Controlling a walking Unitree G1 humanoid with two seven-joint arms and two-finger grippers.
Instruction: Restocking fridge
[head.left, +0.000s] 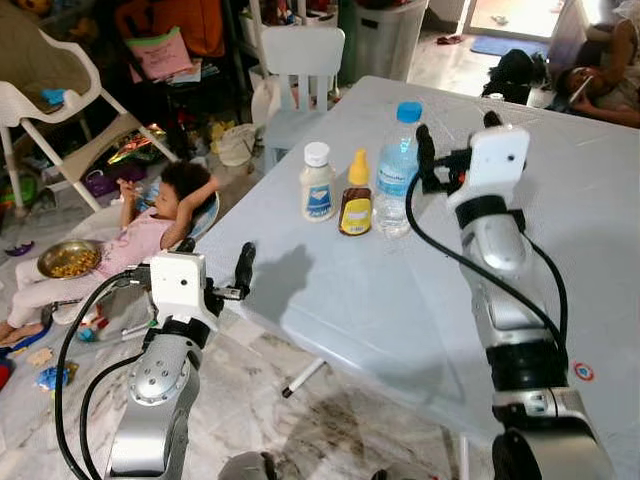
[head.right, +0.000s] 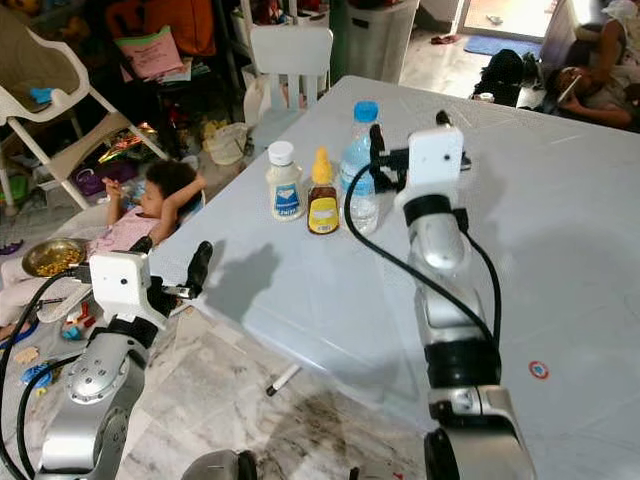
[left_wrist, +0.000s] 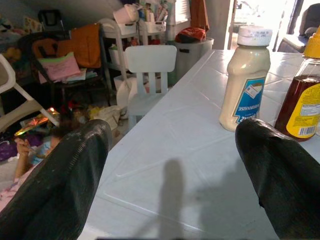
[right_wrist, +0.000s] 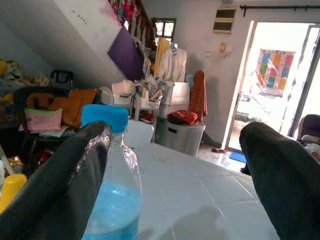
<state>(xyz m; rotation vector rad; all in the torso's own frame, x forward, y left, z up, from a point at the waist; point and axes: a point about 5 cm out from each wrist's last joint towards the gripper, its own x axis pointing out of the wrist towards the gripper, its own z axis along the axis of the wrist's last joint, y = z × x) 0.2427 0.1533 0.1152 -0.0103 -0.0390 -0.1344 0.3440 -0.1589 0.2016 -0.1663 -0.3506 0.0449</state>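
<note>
The right gripper (head.left: 455, 140), fingers wide, is raised beside the water bottle (head.left: 396, 170) for grasping; the left gripper (head.left: 215, 268), also wide, waits at the table (head.left: 400, 300) edge.

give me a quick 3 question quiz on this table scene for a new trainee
1. True or false: the three containers on the white table stand upright in a row.
2. Which one is nearest the right gripper? A) the white mayonnaise bottle B) the honey bottle C) the water bottle
3. Fill in: the left gripper sits at the table's near ____, fingers apart, holding nothing.

Key
1. True. All three stand side by side, caps up.
2. C. The right gripper is open next to the blue-capped water bottle, with one finger beside it in the right wrist view.
3. Edge. It faces the mayonnaise and honey bottles.
</note>
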